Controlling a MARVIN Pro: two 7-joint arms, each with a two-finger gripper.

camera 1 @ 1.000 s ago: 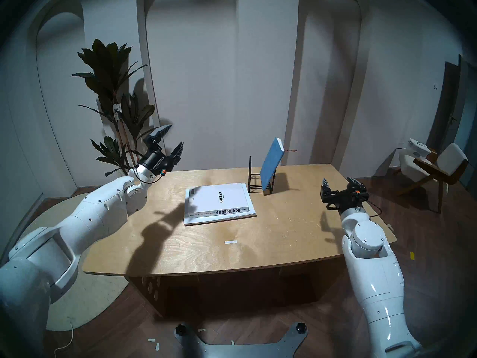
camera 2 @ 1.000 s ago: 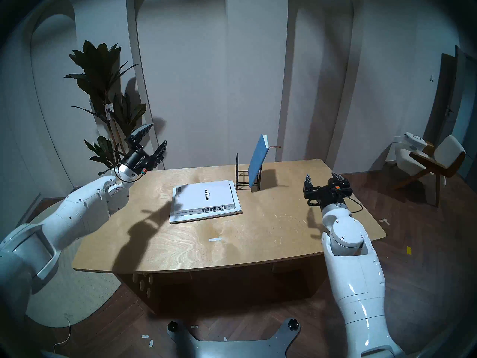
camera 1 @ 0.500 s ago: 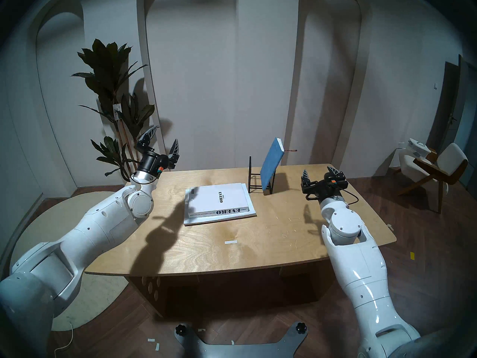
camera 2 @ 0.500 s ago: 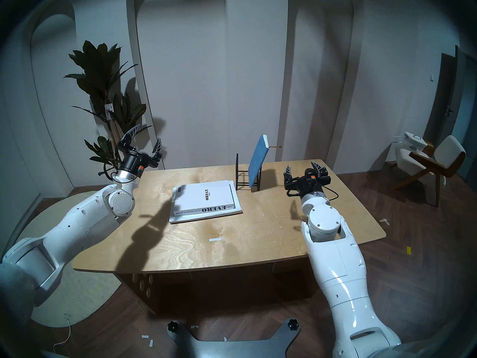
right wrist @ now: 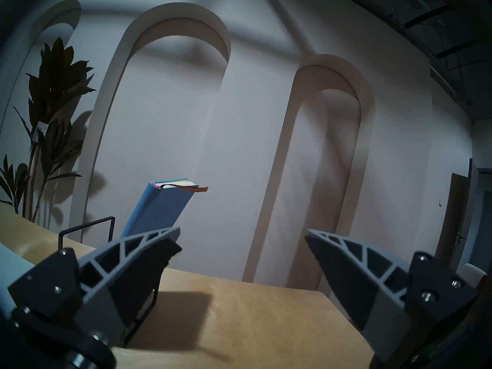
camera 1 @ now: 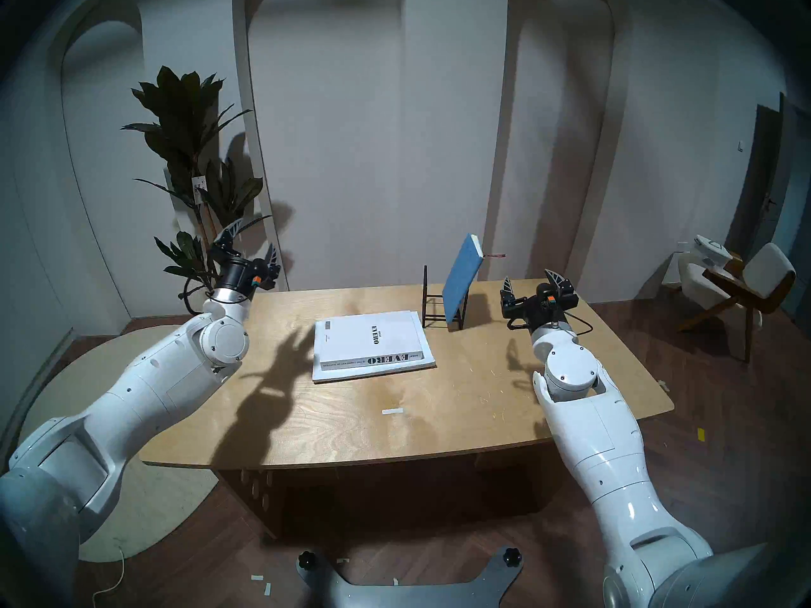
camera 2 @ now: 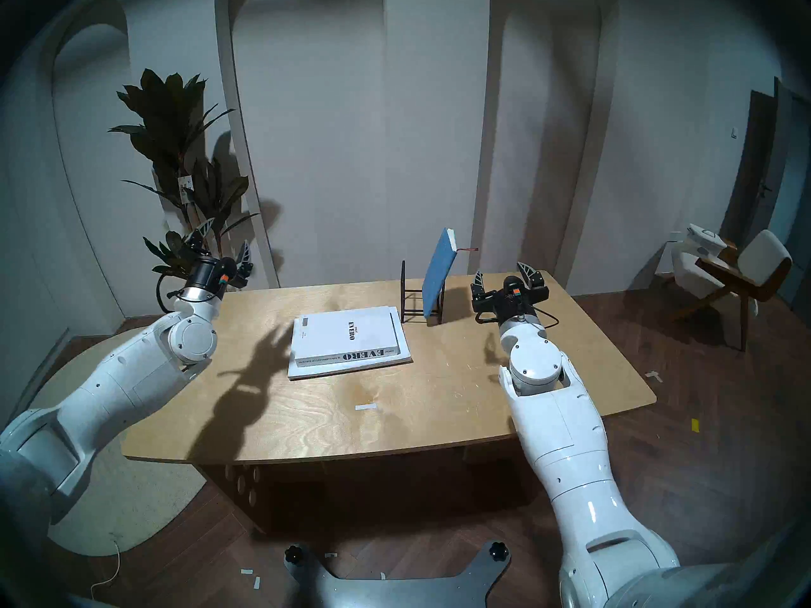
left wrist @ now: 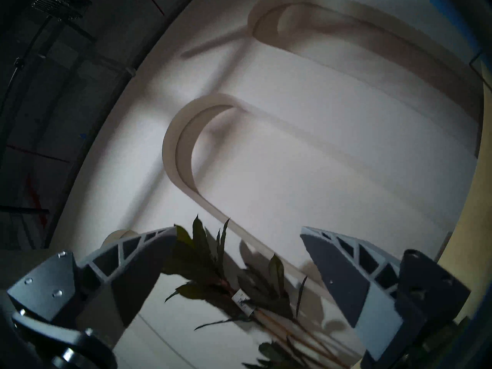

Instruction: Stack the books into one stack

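Note:
A thick white book lettered "EVERO" [camera 1: 371,337] [camera 2: 346,335] lies flat on a wider thin white booklet [camera 1: 373,374] in the middle of the table. A blue notebook [camera 1: 461,282] [camera 2: 439,278] [right wrist: 159,211] with a ribbon leans upright in a black wire stand [camera 1: 432,304] [right wrist: 87,224] behind them. My right gripper [camera 1: 528,277] [camera 2: 500,270] [right wrist: 242,234] is open and empty, just right of the notebook, fingers pointing up and away. My left gripper [camera 1: 256,238] [camera 2: 228,233] [left wrist: 238,230] is open and empty over the table's far left corner, facing the plant and wall.
The wooden table [camera 1: 439,418] carries a small white tape strip [camera 1: 392,411] near the front. A tall potted plant [camera 1: 193,155] stands behind the left corner. A chair [camera 1: 746,287] sits on the floor to the far right.
My right arm has moved left across the table toward the blue notebook. My left arm has swung left, away from the white books. Both grippers stayed open.

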